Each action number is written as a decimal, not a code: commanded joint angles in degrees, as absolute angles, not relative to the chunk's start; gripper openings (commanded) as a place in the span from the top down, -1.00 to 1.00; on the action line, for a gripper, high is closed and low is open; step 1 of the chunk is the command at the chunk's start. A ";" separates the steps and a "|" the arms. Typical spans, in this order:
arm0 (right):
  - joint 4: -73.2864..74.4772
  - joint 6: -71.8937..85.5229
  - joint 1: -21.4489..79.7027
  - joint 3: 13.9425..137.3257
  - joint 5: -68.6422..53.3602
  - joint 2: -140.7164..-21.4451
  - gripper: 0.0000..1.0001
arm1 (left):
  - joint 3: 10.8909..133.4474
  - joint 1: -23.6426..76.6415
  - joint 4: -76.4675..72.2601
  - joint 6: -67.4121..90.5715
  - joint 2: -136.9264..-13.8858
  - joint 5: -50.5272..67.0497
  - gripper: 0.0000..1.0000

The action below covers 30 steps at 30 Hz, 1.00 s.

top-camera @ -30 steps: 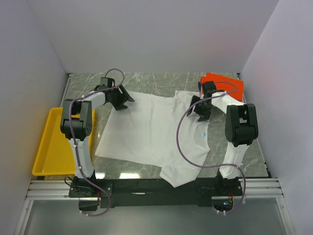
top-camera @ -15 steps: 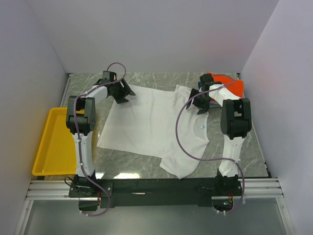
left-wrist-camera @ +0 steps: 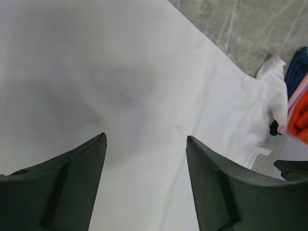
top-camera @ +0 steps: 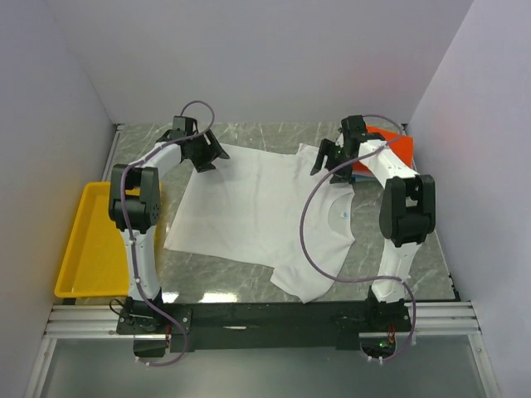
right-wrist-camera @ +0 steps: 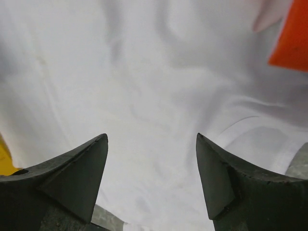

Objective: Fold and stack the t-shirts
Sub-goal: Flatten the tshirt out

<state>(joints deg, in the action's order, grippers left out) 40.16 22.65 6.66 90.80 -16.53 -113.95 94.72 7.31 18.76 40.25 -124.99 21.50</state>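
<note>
Both arms are out over the white t-shirt [top-camera: 249, 207], which lies spread flat on the worktop [top-camera: 274, 134], collar to the right. The left gripper [top-camera: 211, 159] hangs above the shirt's far hem corner, jaws spread wide with nothing between them. The right gripper [top-camera: 326, 168] sits over the shirt's far sleeve and shoulder, jaws equally wide and empty.

The squeeze is on the right. The folded shirts [top-camera: 392, 149], orange-red on top with pink and blue showing in the left wrist view, lie just beside that far sleeve. The sleeve's tip looks curled up against them. If the right jaws drop a touch too far out from the shirt, they could nip the stack along with the sleeve and drag it apart.

The other risk is a mismatched pinch. Should one side catch both layers of the white shirt and the other only the top layer, the fold would likely come over skewed or balloon open.

The shirt's near sleeve also lies close to the worktop's near edge. A hard pull on the far side might slide the whole shirt rather than fold it.

The yellow tray [top-camera: 79, 249], off beyond the shirt's hem side, looks safely out of play.
</note>
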 commanded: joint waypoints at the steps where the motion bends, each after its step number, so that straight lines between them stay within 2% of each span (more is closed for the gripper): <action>1: 39.90 23.20 8.44 87.82 -19.16 -107.85 -0.60 | 92.82 8.17 18.37 39.02 -117.60 21.00 -0.45; 8: 36.30 25.84 12.30 78.41 -20.57 -104.59 -0.57 | 81.32 8.44 16.97 38.85 -111.54 20.39 -0.46; 14: 35.24 27.68 13.71 74.09 -18.90 -104.59 -0.57 | 76.30 8.35 15.38 39.20 -111.09 22.41 -0.46; 30: 36.30 29.53 12.83 75.93 -11.25 -112.05 -0.56 | 81.12 8.35 17.67 36.48 -121.28 22.76 -0.46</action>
